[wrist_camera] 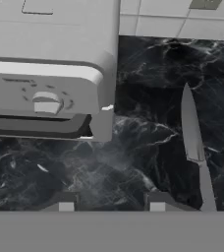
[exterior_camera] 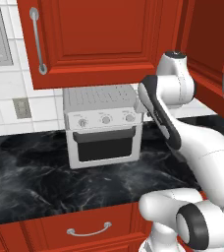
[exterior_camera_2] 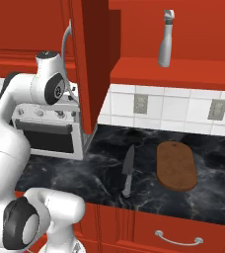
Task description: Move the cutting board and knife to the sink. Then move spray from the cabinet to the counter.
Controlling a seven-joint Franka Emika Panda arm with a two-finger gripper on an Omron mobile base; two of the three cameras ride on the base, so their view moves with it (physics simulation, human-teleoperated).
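1. Right under my hand, my gripper [wrist_camera: 109, 201] is hovering over bare black counter [wrist_camera: 148, 162], and the two fingertips [wrist_camera: 62, 202] are poking up at the bottom of the hand view with a clear gap between them. They're sitting apart and pinching nothing.
2. Just past them the knife [wrist_camera: 195, 147] is lying flat on the marble, blade pointing toward the wall, grey handle toward the counter's front edge.
3. On the other side I'm looking at the corner of a white toaster oven [wrist_camera: 45, 74], knobs along its front, standing on the same worktop.
4. From the right base view, the cutting board [exterior_camera_2: 175, 165] is lying flat near the knife [exterior_camera_2: 128, 170], the two apart, both on the counter [exterior_camera_2: 85, 173] in front of the tiled wall [exterior_camera_2: 178, 106].
5. That wall is white tile with a couple of grey outlets [exterior_camera_2: 140, 104].
6. Up top, the cabinet [exterior_camera_2: 183, 74] is standing open, its door [exterior_camera_2: 92, 64] swung out toward me, and the spray [exterior_camera_2: 166, 39] is standing upright on the red shelf inside.
7. Below the worktop it's red drawers [exterior_camera_2: 176, 232] with short silver handles.
8. The left base view is showing more closed red wall cabinets [exterior_camera: 94, 34] above the toaster oven [exterior_camera: 103, 125].
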